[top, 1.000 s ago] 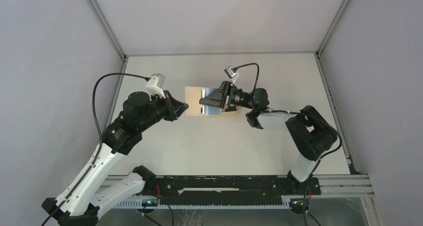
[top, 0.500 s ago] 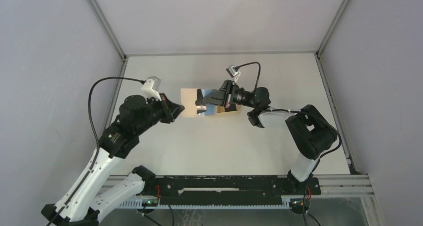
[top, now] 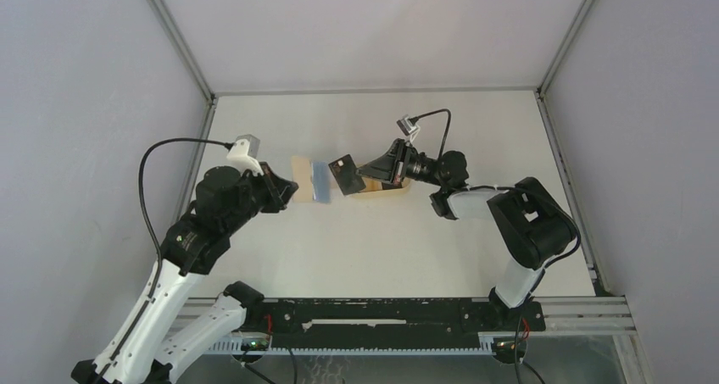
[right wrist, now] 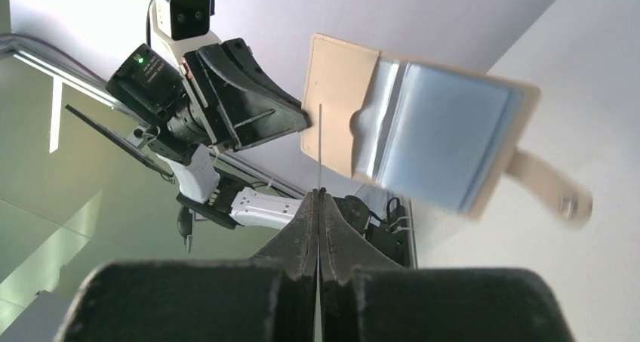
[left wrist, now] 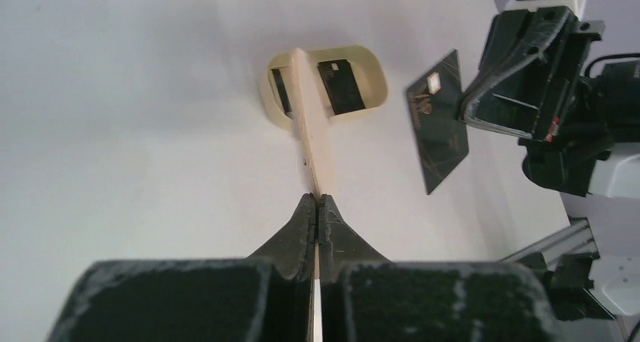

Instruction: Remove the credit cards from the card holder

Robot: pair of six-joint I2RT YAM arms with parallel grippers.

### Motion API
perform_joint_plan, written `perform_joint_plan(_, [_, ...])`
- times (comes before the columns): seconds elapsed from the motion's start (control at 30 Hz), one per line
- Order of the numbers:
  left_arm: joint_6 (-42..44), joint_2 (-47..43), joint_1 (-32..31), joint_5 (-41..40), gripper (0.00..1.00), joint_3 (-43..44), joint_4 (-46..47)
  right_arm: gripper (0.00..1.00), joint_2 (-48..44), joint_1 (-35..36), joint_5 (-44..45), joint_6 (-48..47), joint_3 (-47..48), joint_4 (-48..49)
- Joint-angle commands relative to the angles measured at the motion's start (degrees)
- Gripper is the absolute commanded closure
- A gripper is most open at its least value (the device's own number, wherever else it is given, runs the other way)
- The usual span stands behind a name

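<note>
My left jaws are clamped shut on one edge of the small beige leather-like folding card holder (top: 309, 180). They hold it open and lifted off the white surface (top: 356, 248). Its bluish inner pockets face my right arm, and its short snap tab (right wrist: 558, 198) sticks out free. Just beyond the holder and not touching it, my right jaws are pinched tight on the thin black rectangular credit card (top: 346, 174), tilted in the air. Below my right jaws, the oval tan wooden tray (left wrist: 340, 53) rests on the surface, with a dark flat card (left wrist: 341, 87) lying inside it.
</note>
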Motion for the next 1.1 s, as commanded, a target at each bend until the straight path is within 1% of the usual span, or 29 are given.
perform_joint_plan(0.0, [0.4,-1.0,1.1,-5.0,1.0,-1.1,0.4,1.0,-3.4,-1.8,-1.6,0.1,-1.0,3.3])
perform_joint_plan(0.13, [-1.0,-1.2,1.8,-6.8,1.0,-2.2,0.5,1.0,-4.4,-4.4,-2.0,-1.2,-2.3,0.6])
perform_joint_plan(0.23, [-2.1,-1.3,1.8,-5.5,1.0,-4.1,1.8,1.0,-4.5,-8.6,-1.9,-2.7,-3.8,-3.1])
perform_joint_plan(0.3, [-2.8,-1.8,1.8,-4.2,1.0,-5.7,3.4,1.0,-4.9,-11.3,-1.6,-5.8,-4.2,-9.1])
perform_joint_plan(0.33, [-3.3,-2.1,1.8,-3.5,1.0,-6.4,4.2,1.0,-5.3,-12.4,-1.1,-8.2,-4.1,-14.4])
perform_joint_plan(0.37, [-3.8,-2.3,1.8,-2.5,1.0,-7.1,5.2,1.0,-5.8,-13.2,-0.3,-10.8,-4.1,-16.8])
perform_joint_plan(0.4, [-4.5,-2.6,1.8,-1.0,1.0,-7.8,6.5,1.0,-6.3,-13.7,1.4,-13.2,-4.1,-22.0])
perform_joint_plan(0.47, [-6.3,-3.0,1.8,3.6,1.0,-10.2,12.4,1.0,-7.1,-13.8,4.8,-18.3,-3.7,-29.6])
perform_joint_plan(0.57, [-8.5,-1.8,1.8,8.7,1.0,-13.4,18.7,1.0,-6.5,-13.2,9.9,-22.9,-3.1,-36.1])
perform_joint_plan(0.67, [-9.8,-0.6,1.8,12.0,1.0,-17.1,23.9,1.0,-5.4,-13.5,14.6,-24.2,-2.6,-40.2])
perform_joint_plan(0.73, [-12.2,0.0,1.8,14.6,1.0,-20.3,28.8,1.0,-4.6,-13.6,17.4,-24.9,-1.8,-42.5])
perform_joint_plan(0.9, [-18.1,1.1,1.7,19.5,1.0,-28.9,41.8,1.0,-0.9,-13.4,21.1,-25.7,1.8,-45.6])
perform_joint_plan(1.07, [-18.0,2.0,0.9,18.6,1.0,-32.0,43.2,1.0,2.5,-14.2,22.2,-26.5,4.3,-47.7])
